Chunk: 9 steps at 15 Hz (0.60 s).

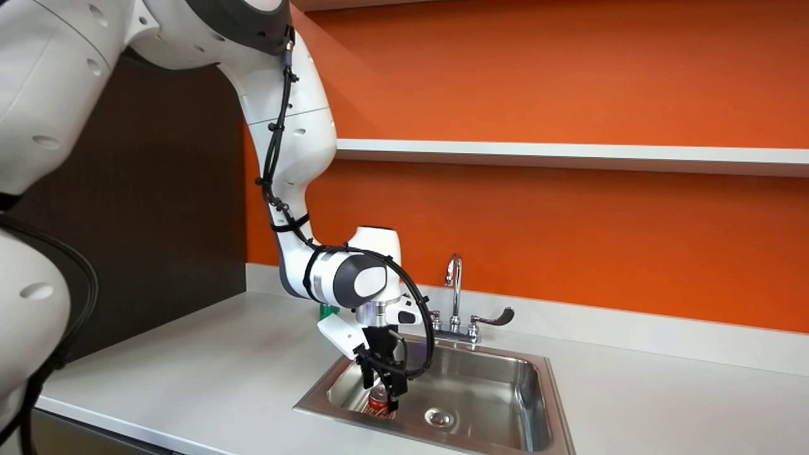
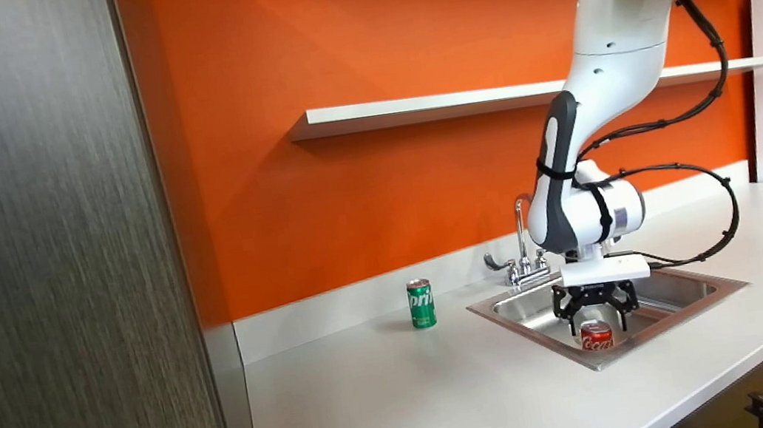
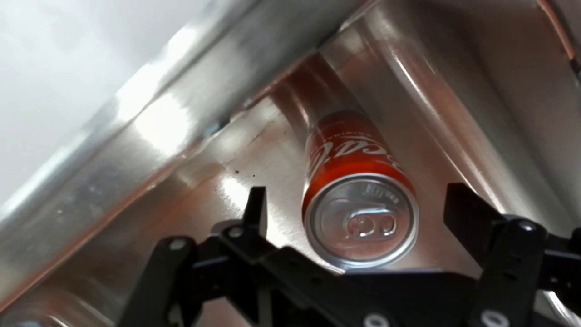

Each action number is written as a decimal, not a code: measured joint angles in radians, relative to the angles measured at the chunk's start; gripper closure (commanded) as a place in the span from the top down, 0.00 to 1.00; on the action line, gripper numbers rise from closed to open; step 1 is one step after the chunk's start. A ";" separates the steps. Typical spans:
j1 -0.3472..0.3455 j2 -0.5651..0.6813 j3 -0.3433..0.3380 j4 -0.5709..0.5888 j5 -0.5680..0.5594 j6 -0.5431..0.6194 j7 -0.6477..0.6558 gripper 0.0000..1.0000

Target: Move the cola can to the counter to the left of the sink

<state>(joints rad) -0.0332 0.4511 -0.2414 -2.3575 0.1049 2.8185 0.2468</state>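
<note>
The red cola can point(image 1: 378, 402) stands upright inside the steel sink point(image 1: 559, 411), near a corner, its silvery top facing up in the wrist view point(image 3: 361, 218). It also shows in an exterior view point(image 2: 596, 335). My gripper point(image 3: 356, 197) is open above the can, one black finger on each side of its top, with a visible gap on both sides. In both exterior views the gripper point(image 1: 380, 395) point(image 2: 599, 330) points down into the basin around the can. The white counter point(image 2: 392, 399) surrounds the sink and also shows in an exterior view point(image 1: 189, 379).
A green can point(image 2: 421, 304) stands on the counter near the back wall, mostly hidden behind the arm in an exterior view point(image 1: 327, 310). The chrome faucet point(image 1: 456, 297) rises behind the sink. A white shelf point(image 1: 569, 155) runs along the orange wall. The sink walls rise around the gripper.
</note>
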 measured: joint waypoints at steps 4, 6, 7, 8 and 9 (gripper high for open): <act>0.011 0.009 -0.013 0.006 0.000 0.000 0.014 1.00; 0.016 0.014 -0.019 0.010 -0.001 0.000 0.020 1.00; 0.018 0.018 -0.021 0.012 -0.001 0.000 0.022 1.00; 0.019 0.022 -0.023 0.014 -0.001 0.000 0.024 1.00; 0.021 0.026 -0.024 0.016 -0.001 0.000 0.026 1.00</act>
<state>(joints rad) -0.0121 0.4768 -0.2655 -2.3414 0.1041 2.8189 0.2726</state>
